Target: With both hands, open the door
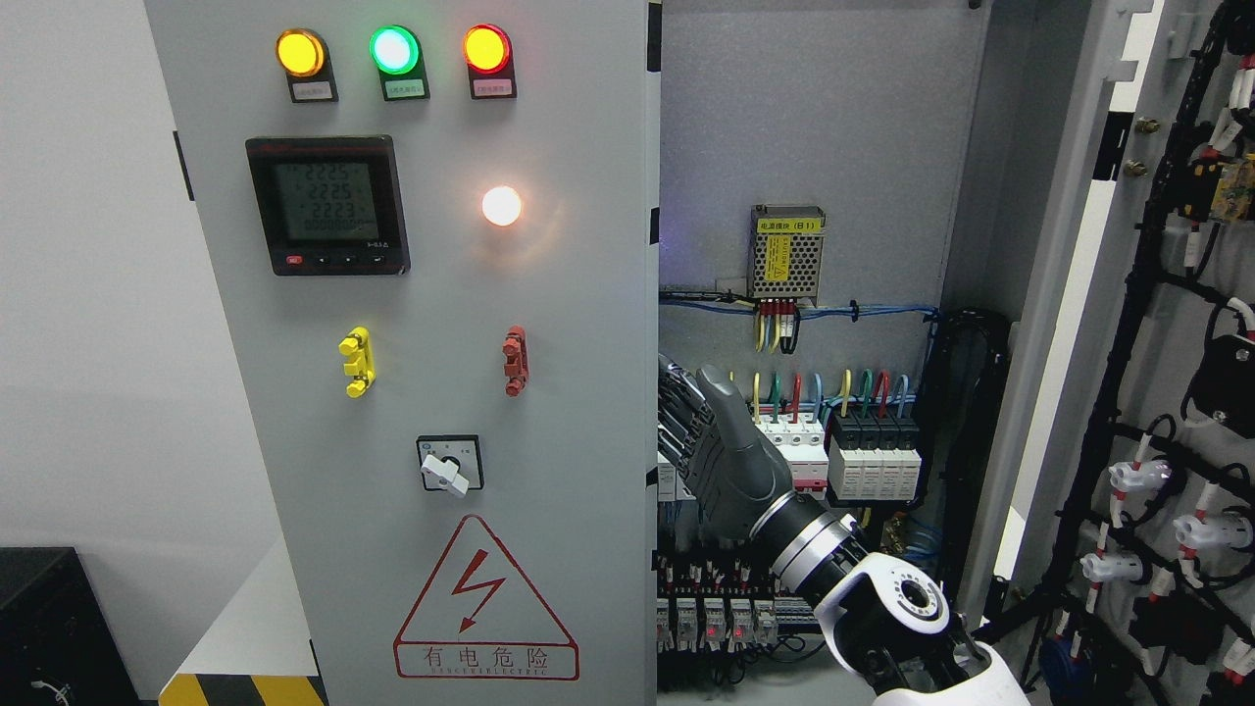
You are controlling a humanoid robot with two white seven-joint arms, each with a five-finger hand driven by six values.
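Scanning left to right: blank wall, black box (pixel 49 628) at lower left corner, hazard-striped base (pixel 240 689) beside it. Then the left door (pixel 422 294) of the electrical cabinet, looks shut or nearly so, face toward camera. On it: three lit indicator lamps (pixel 392 51) up top (amber, green, red-orange), digital meter (pixel 328 204), a glowing white lamp (pixel 501 205), yellow handle (pixel 357 362), red handle (pixel 516 360), rotary selector switch (pixel 450 466), red warning triangle (pixel 484 603) at the bottom.

The door's free vertical edge (pixel 654 343) runs top to bottom just right of centre. The right hand (pixel 721 446), arm entering from lower right, sits just right of that edge at mid height. Fingers (pixel 678 417) extended upward, fairly flat and close together, appear to touch or hook behind the edge; contact is hard to confirm. Holds nothing clearly; not a closed grasp.

Key relation: the door lies to the hand's left, long axis vertical, with its hinges presumably at far left. So the next move is likely a pull toward the camera and outward left.

Further right: open cabinet interior with power supply (pixel 786 253), breakers (pixel 863 456), relays (pixel 706 618). The right door (pixel 1177 392) is already swung wide open, its wiring harness visible. Left hand not visible, so the right is the only one near.
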